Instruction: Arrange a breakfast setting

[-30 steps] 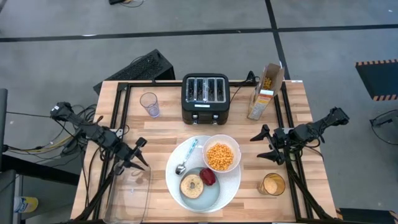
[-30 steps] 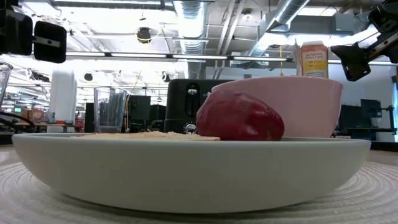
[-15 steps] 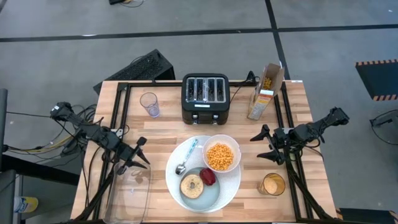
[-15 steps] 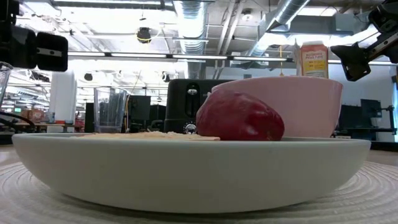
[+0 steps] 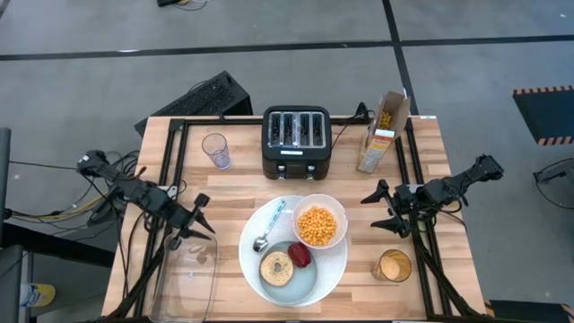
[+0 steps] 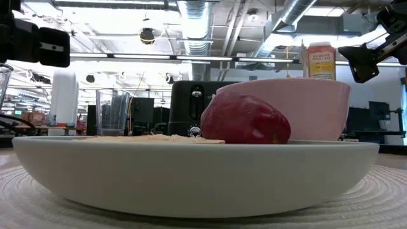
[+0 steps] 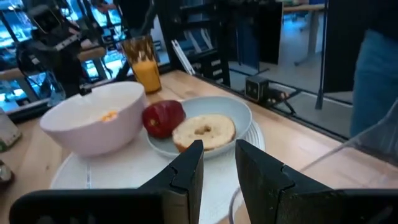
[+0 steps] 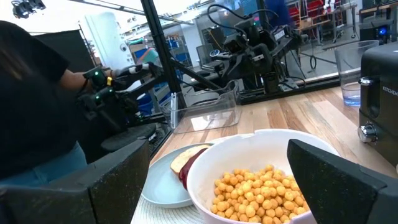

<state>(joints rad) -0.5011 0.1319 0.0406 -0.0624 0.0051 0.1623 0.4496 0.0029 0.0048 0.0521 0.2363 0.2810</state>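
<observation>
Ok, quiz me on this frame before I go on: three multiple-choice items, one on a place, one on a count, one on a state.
1. Where does the apple lie?
A. On the plate, between bagel half and bowl
B. Inside the bowl
C. On the bare table by the toaster

2. How many slots does the toaster show on top?
A. Two
B. Four
C. Six

3. What state is the left hand in?
A. Shut on the spoon
B. Shut on the apple
C. Open, holding nothing

Answers:
1 A, the high view shows it on the plate beside the bagel.
2 B, four slots show from above.
3 C, its fingers stand apart with nothing between.
</observation>
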